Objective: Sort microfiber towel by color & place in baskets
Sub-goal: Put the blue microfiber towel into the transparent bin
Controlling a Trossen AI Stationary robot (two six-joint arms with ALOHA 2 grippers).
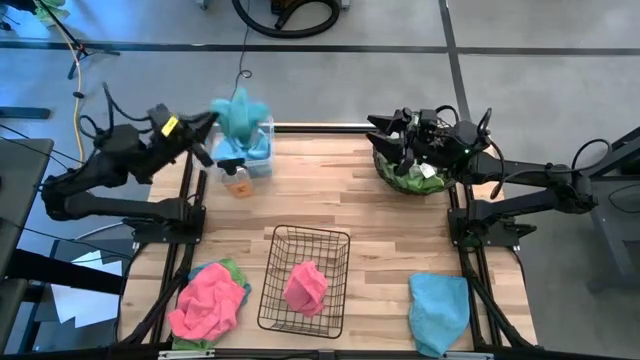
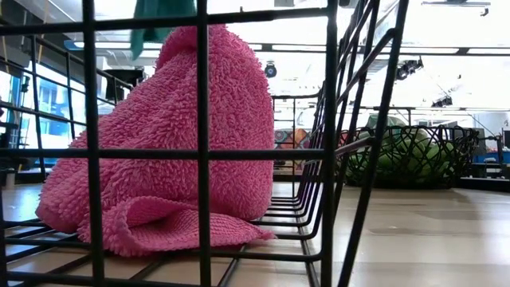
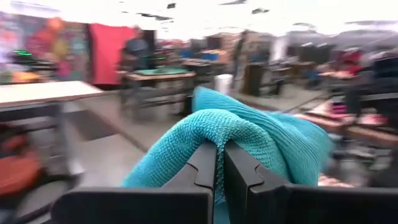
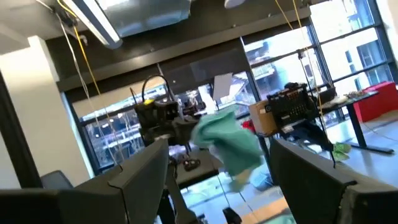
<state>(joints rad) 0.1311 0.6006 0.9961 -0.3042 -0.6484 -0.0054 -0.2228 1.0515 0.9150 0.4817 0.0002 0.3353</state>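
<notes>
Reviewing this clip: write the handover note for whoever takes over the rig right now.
Left tool: shut on a blue towel, held above the clear bin.
Right tool: open, empty, over the round basket.
Done: green cloth in the round basket, one pink towel in the wire basket.
Left: the pink-on-green pile and the second blue towel on the table.

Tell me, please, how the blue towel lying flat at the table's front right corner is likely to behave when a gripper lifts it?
The blue towel will probably flop and drape; the one pinched in the left gripper hangs in loose folds. It looks light and fluffy, so a small pinch should hold. It may drag across the table before clearing it.
</notes>
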